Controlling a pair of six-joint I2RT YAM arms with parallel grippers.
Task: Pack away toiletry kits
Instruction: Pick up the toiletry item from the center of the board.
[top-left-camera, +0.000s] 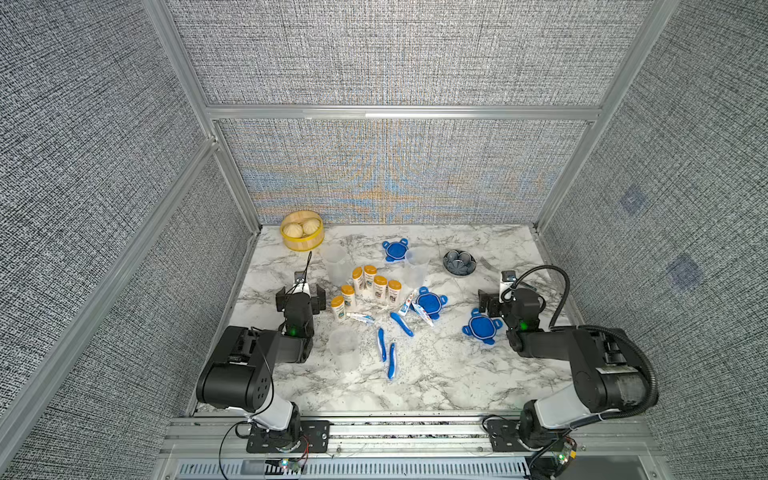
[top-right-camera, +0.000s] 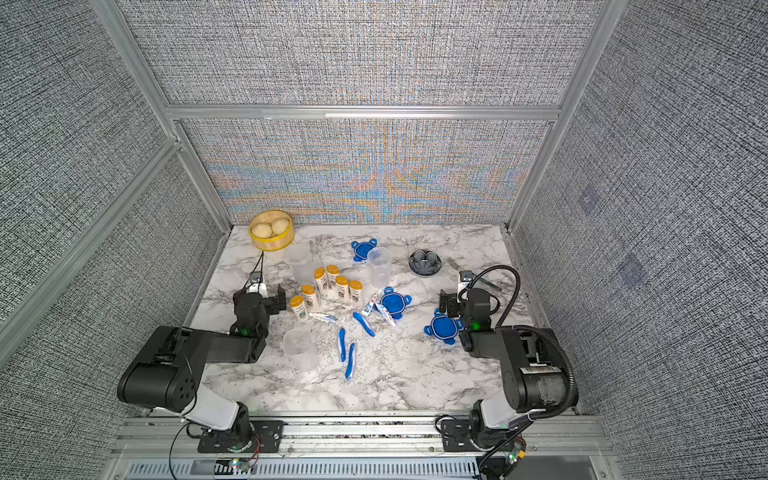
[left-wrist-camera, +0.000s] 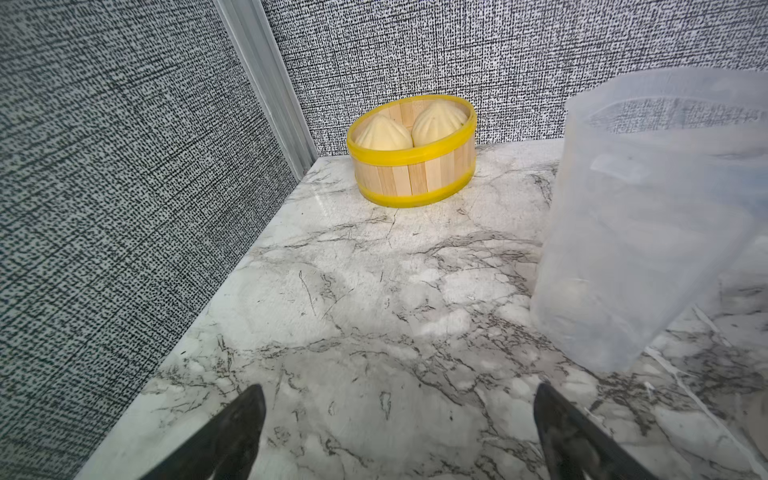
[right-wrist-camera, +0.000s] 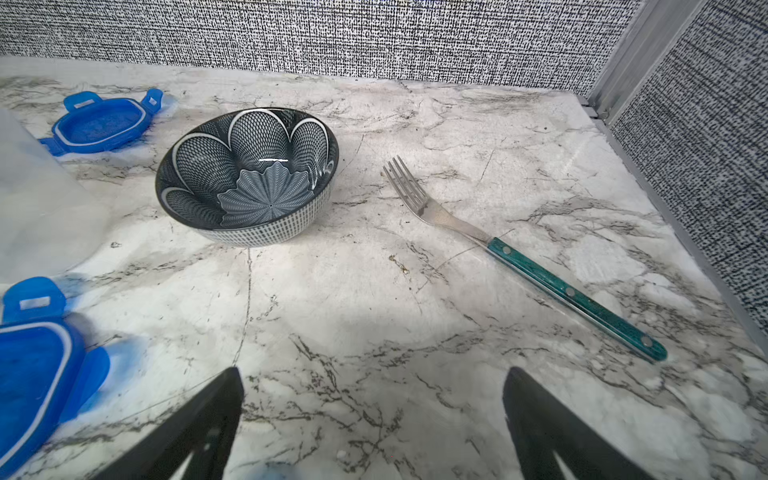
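Six orange-capped white plastic bottles cluster between the grippers. The black left gripper gapes empty just beside them. The black right gripper, equally spread and empty, sits well apart.

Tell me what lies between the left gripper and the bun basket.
Bare table from left gripper to basket, in the left wrist view; the clear cup stands off to one side.

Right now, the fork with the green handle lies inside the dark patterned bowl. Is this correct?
Not quite. The fork lies on the table beside the bowl, apart from it, and the bowl is empty. The right wrist view shows this. The handle is indeed green.
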